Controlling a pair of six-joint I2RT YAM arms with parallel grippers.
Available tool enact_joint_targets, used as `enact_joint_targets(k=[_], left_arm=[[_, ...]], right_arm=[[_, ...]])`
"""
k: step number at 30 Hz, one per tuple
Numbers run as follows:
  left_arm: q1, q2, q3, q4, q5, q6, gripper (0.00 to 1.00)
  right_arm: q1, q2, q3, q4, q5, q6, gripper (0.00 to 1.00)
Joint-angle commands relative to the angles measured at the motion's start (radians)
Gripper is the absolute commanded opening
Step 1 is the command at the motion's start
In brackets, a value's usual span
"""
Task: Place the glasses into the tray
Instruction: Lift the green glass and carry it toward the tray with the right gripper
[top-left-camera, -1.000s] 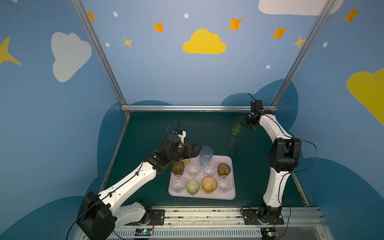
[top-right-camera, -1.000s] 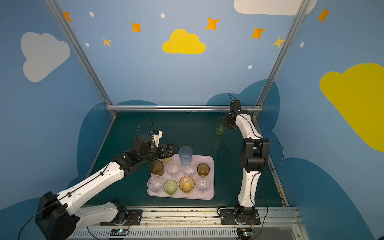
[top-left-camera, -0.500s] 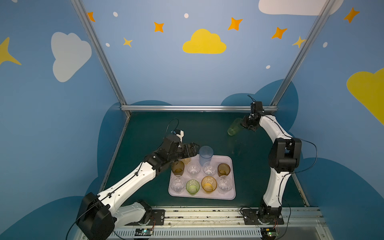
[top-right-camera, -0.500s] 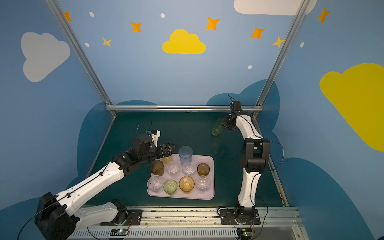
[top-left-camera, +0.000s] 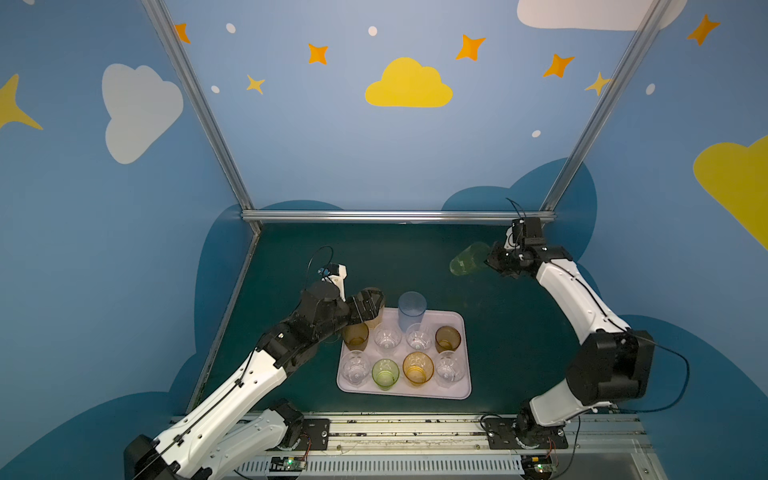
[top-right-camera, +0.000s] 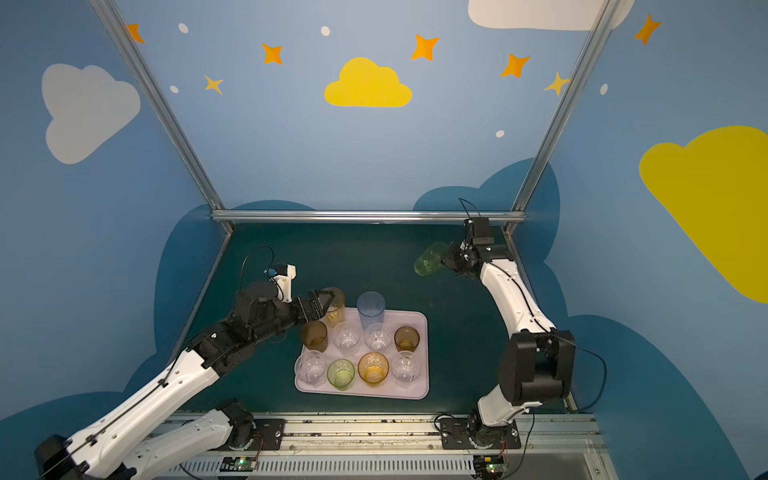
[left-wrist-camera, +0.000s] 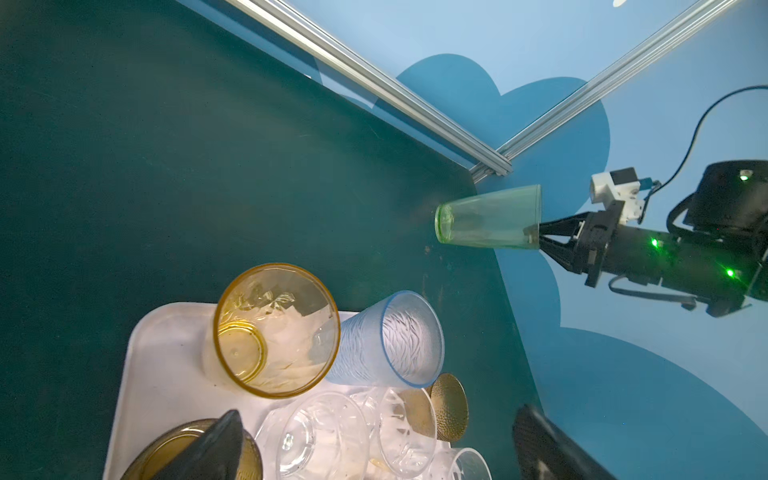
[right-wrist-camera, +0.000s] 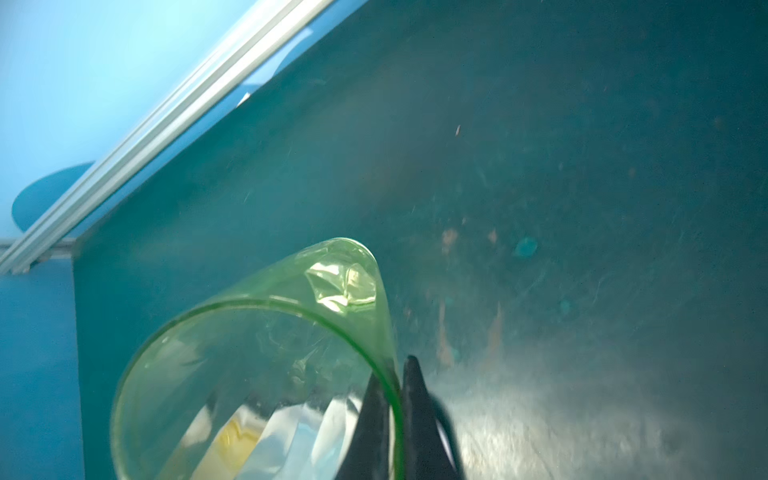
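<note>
The pale lilac tray (top-left-camera: 466, 392) (top-right-camera: 422, 392) holds several short glasses in two rows. At its far edge stand a tall yellow glass (top-right-camera: 336, 311) (left-wrist-camera: 274, 332) and a tall pale blue glass (top-left-camera: 411, 311) (left-wrist-camera: 390, 340). My left gripper (top-left-camera: 374, 305) (top-right-camera: 326, 301) (left-wrist-camera: 378, 440) stands wide open just short of the yellow glass, nothing between its fingers. Over the table's far right corner my right gripper (top-left-camera: 490, 259) (left-wrist-camera: 538, 237) (right-wrist-camera: 395, 374) is shut on the rim of a tall green glass (top-left-camera: 467, 259) (top-right-camera: 430, 259) (right-wrist-camera: 257, 374). That glass hangs tilted, base toward the middle.
Metal frame rails (top-left-camera: 395, 216) border the dark green table (top-left-camera: 374, 257) at the back and both sides, close behind the right gripper. Blue walls enclose the cell. The arm bases sit on a rail along the front edge (top-left-camera: 415, 432).
The right gripper has shut on the green glass, which stood upright on the table, and lifted and tipped it toward the middle. The left arm has drawn back to the left, away from the blue glass.
</note>
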Motion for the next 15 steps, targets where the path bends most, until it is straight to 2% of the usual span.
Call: enact_joint_targets(k=[1, 8, 15], left_arm=[[0.002, -0.047, -0.021, -0.041, -0.047, -0.007, 1.00], [0.003, -0.090, -0.029, -0.090, -0.027, -0.027, 1.00], [0.003, -0.135, -0.060, -0.090, -0.004, -0.044, 1.00]], right_arm=[[0.027, -0.092, -0.066, 0.027, -0.001, 0.002, 0.00], [0.078, -0.272, -0.152, -0.043, -0.005, -0.036, 0.00], [0.131, -0.381, -0.235, -0.082, -0.023, -0.034, 0.00]])
